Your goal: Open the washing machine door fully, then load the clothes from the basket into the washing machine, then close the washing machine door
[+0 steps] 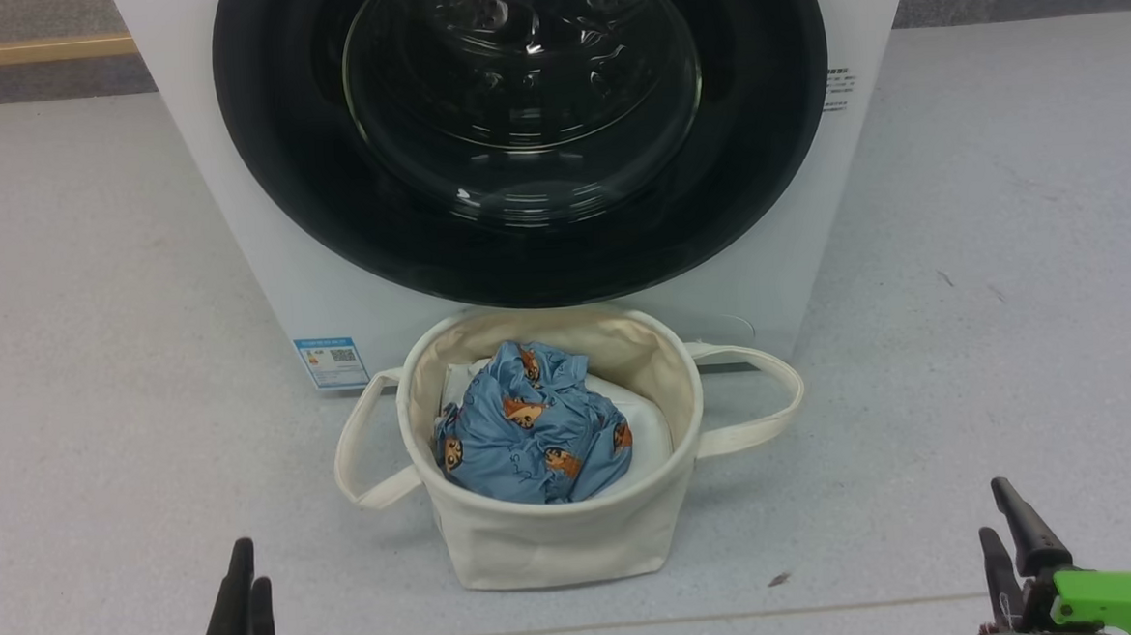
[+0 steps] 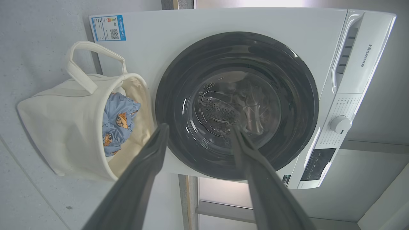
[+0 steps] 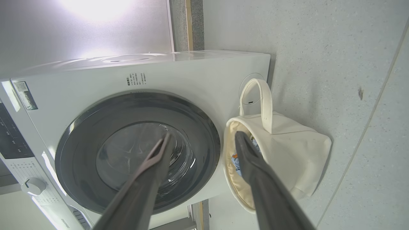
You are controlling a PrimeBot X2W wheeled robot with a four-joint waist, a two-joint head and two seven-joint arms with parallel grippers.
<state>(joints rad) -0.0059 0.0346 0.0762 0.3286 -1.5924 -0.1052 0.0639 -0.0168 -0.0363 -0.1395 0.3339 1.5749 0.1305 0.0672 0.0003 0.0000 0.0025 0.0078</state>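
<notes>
The white washing machine stands straight ahead, and the washing machine door, black-rimmed with a glass bowl, lies shut against its front. On the floor right before it sits the cream basket with the light-blue printed clothes bunched inside. My left gripper is low at the left and my right gripper low at the right, both short of the basket. In the left wrist view the left gripper is open and empty, facing the door and the basket. In the right wrist view the right gripper is likewise open and empty.
White padding lies under the clothes in the basket. A blue label marks the machine's lower left corner. A control panel with a round knob runs along the machine's top. Grey floor spreads on both sides of the basket.
</notes>
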